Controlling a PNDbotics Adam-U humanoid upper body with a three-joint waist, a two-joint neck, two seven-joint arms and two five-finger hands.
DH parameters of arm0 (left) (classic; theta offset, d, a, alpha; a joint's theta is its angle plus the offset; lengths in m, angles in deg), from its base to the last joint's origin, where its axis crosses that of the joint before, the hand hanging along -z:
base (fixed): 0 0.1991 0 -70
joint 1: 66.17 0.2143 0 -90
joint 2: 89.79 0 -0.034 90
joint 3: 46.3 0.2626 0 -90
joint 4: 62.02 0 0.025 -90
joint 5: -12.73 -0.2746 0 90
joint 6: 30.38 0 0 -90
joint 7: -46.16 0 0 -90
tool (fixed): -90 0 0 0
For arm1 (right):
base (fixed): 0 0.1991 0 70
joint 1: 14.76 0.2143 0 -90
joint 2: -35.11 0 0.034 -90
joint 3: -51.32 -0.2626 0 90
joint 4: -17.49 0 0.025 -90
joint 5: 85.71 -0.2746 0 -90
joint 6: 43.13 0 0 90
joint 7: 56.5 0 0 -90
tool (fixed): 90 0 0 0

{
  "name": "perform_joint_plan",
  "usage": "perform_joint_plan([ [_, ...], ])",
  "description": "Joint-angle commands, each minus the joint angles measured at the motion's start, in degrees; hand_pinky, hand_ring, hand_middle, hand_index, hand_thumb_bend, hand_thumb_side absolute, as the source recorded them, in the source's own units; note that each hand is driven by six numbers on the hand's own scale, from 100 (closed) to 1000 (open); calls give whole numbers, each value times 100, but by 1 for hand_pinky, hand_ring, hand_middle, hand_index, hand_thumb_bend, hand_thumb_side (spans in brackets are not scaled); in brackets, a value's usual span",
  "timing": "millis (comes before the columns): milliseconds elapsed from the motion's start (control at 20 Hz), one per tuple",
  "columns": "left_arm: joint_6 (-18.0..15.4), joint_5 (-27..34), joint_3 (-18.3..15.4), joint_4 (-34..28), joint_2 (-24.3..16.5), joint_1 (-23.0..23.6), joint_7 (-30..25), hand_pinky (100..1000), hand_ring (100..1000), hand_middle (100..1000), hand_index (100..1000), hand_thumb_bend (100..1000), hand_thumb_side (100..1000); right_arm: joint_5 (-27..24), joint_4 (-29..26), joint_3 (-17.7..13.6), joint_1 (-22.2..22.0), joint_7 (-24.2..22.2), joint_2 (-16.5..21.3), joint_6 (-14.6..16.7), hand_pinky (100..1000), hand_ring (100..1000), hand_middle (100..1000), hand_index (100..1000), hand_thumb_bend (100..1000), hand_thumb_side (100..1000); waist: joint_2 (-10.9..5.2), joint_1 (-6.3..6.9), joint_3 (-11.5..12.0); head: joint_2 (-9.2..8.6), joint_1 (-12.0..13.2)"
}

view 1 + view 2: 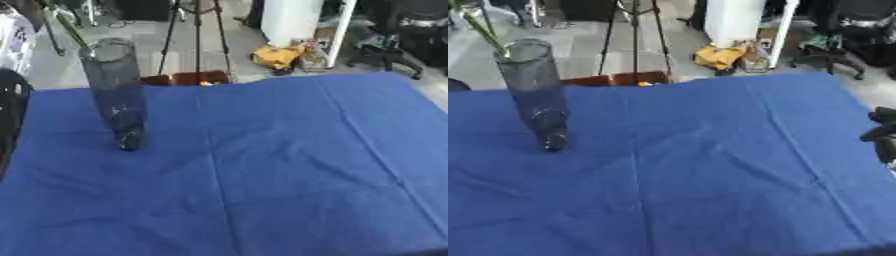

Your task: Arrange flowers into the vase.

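A tall clear glass vase (pixel 116 92) stands upright on the left part of the blue tablecloth (pixel 262 165). Thin green stems (pixel 481 29) rise out of its mouth and lean toward the upper left, and their tops run out of the picture. Part of my right hand (pixel 880 133) shows dark at the right edge of the right eye view, well above the cloth and far from the vase. It holds nothing that I can see. Part of my left hand shows at the top left corner of the left eye view, at the stems.
A black rounded shape (pixel 10 117) lies at the table's left edge, close to the vase. Beyond the far edge stand a tripod (pixel 197 40), a white panel (pixel 293 20), a yellow bundle (pixel 278 55) and an office chair (pixel 402 35).
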Motion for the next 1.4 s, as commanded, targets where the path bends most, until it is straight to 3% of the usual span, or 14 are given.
perform_joint_plan([
  [50, 1, -116, 25, 161, -19, -170, -7, 100, 100, 100, 100, 898, 444, -33, -47, -58, 34, -30, 161, -2, 832, 953, 586, 908, 279, 600, -122, -31, -13, 27, -8],
  [350, 49, -526, 77, 573, 53, -301, 133, 100, 100, 100, 100, 980, 410, -29, -43, -48, 43, -58, 163, -13, 832, 954, 585, 908, 280, 600, -115, 2, -43, 45, -13],
  [600, 88, -909, 83, 791, 92, -372, 321, 100, 100, 100, 108, 983, 457, -32, -42, -48, 51, -69, 162, -23, 833, 953, 585, 908, 281, 599, -117, 23, -62, 42, -23],
  [1000, 251, -1159, 119, 987, 127, -357, 469, 138, 104, 100, 254, 974, 523, -41, -40, -51, 50, -78, 156, -27, 833, 953, 585, 908, 280, 599, -124, 18, -74, 39, -40],
  [1150, 267, -1202, 146, 983, 127, -347, 450, 169, 159, 106, 306, 979, 531, -46, -38, -52, 48, -77, 156, -22, 834, 953, 585, 908, 280, 599, -125, 9, -72, 37, -42],
  [1400, 252, -1286, 188, 937, 127, -330, 322, 210, 240, 196, 397, 984, 546, -51, -35, -50, 49, -83, 154, -14, 834, 953, 585, 908, 279, 600, -125, -3, -68, 37, -44],
])
